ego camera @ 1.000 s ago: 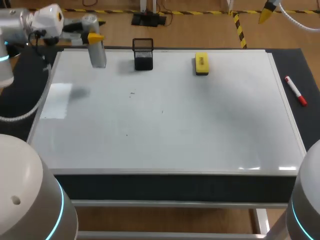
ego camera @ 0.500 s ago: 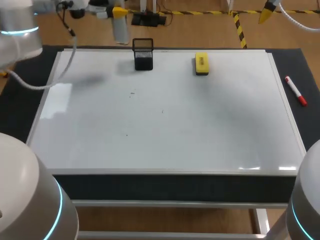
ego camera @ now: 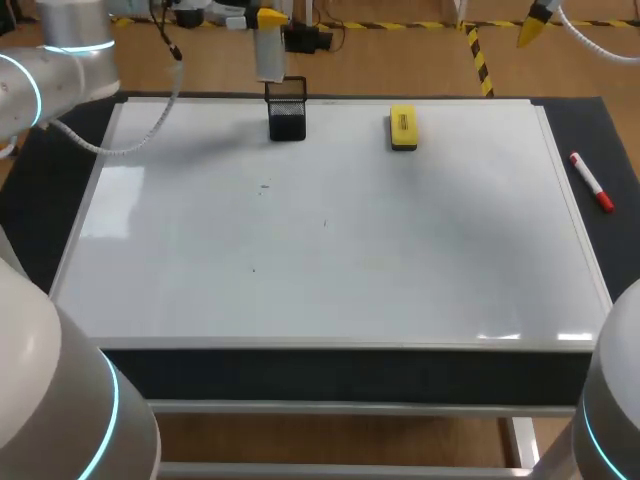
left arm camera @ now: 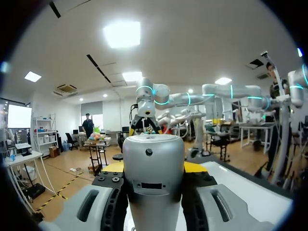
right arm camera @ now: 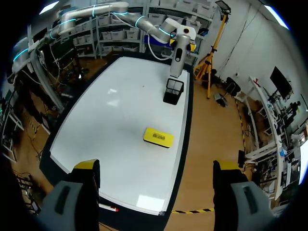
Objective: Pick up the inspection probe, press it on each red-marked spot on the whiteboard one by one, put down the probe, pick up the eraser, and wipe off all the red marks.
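Left arm has swung the probe (ego camera: pixel 270 55) along the far edge of the whiteboard (ego camera: pixel 400 290), from the left corner to just above the black mesh holder (ego camera: pixel 287 112). Left tool (ego camera: pixel 262 19) is clamped on the probe and holds it upright, likely lining up to drop it in. Right tool (right arm camera: pixel 157 166) is spread wide and empty, parked high off the board. Eraser (ego camera: pixel 403 128) lies at the far edge, free for the next pick. A few tiny marks (ego camera: pixel 264 186) are on the board, colour too small to tell.
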{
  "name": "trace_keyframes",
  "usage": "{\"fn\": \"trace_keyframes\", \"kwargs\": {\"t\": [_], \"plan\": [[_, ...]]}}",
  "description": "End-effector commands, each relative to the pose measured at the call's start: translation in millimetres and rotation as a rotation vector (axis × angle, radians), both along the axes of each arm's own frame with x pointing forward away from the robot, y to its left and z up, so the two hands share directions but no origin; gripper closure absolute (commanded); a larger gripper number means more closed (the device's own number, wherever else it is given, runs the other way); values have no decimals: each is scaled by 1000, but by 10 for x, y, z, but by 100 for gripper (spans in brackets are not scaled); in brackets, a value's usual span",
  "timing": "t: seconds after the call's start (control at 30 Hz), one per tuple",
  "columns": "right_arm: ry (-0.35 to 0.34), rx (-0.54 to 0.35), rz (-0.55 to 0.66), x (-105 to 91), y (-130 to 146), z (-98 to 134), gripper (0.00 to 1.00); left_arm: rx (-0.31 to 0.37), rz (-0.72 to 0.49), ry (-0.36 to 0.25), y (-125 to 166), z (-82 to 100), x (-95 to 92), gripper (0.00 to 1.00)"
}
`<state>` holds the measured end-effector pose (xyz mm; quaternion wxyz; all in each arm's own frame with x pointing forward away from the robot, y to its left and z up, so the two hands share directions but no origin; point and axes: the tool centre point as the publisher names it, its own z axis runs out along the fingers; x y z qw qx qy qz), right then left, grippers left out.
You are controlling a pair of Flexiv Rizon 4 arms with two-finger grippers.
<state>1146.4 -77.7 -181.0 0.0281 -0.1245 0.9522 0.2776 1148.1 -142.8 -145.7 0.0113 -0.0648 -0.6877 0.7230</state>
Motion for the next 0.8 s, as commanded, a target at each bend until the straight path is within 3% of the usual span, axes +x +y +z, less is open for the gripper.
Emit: {"fn": "trace_keyframes", "kwargs": {"t": [0.03, 0.53, 0.8], "plan": [[5, -5, 4, 18, -6, 16, 0, -19, -80, -4, -66, -114, 91, 100], [5, -5, 4, 18, -6, 16, 0, -16, -57, -1, -207, -317, 153, 100], [5, -5, 4, 18, -6, 16, 0, -9, -23, 12, -205, -540, 203, 100]]}}
